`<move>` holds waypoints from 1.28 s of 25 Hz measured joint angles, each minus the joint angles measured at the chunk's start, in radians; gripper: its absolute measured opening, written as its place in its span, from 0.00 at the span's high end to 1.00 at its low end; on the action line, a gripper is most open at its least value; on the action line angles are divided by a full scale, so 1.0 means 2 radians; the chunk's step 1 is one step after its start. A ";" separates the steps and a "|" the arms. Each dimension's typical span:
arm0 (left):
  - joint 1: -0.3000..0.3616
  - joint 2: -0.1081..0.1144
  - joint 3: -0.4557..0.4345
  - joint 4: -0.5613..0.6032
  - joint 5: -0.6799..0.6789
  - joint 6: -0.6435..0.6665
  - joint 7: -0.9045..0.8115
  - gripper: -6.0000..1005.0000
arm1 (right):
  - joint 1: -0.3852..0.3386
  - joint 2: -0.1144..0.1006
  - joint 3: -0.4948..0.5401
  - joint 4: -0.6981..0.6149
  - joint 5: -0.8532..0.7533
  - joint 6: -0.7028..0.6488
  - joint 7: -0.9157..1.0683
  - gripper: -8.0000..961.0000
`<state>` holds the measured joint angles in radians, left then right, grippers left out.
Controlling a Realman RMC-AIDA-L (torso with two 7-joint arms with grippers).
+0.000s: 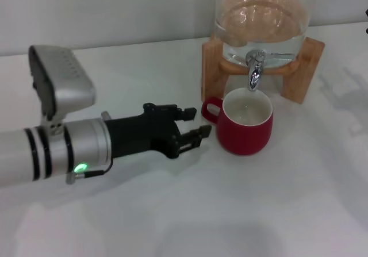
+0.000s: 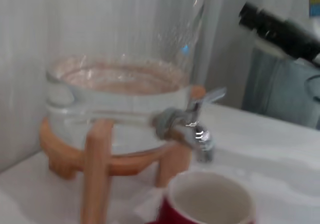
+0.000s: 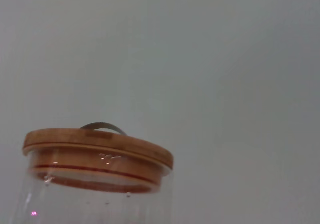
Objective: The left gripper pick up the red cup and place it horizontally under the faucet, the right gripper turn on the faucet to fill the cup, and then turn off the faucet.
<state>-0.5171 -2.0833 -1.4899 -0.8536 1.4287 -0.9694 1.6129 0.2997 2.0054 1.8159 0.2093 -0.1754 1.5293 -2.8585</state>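
— Since the red cup (image 1: 245, 123) stands upright under the faucet (image 1: 255, 68), is placing done?
— I'd judge so. The left gripper (image 1: 194, 126) sits just beside the cup's handle, fingers parted, holding nothing.
— And the right gripper?
— Its own camera shows only the jar's wooden lid (image 3: 97, 149); the gripper is partly open.
— Next?
— It must reach the faucet's thin lever beyond the left claw's tips, and turn it.

The red cup (image 1: 247, 129) stands upright on the counter (image 1: 276, 211) just beneath the chrome faucet (image 1: 255, 68), its white inside showing and its handle pointing left.
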 joint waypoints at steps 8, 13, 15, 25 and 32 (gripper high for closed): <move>0.046 -0.003 -0.002 -0.010 -0.030 -0.055 0.112 0.53 | 0.003 0.000 0.026 0.002 0.001 -0.007 -0.001 0.37; 0.069 -0.003 -0.008 -0.006 -0.082 -0.047 0.183 0.53 | 0.006 0.000 0.026 0.004 0.002 -0.023 -0.002 0.37; 0.087 -0.004 -0.022 0.000 -0.147 -0.043 0.242 0.53 | 0.006 0.000 0.026 0.004 0.002 -0.027 -0.004 0.37; 0.140 -0.003 -0.038 0.028 -0.539 -0.044 0.556 0.52 | -0.005 -0.005 0.025 0.006 -0.002 -0.007 -0.004 0.37; 0.128 -0.001 -0.106 0.088 -0.665 -0.047 0.601 0.49 | -0.015 -0.009 0.020 0.007 -0.061 0.035 0.027 0.37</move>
<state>-0.2614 -2.0853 -1.7019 -0.6782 0.0986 -1.0643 2.8141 0.2705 1.9867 1.8552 0.2226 -0.2972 1.5988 -2.8047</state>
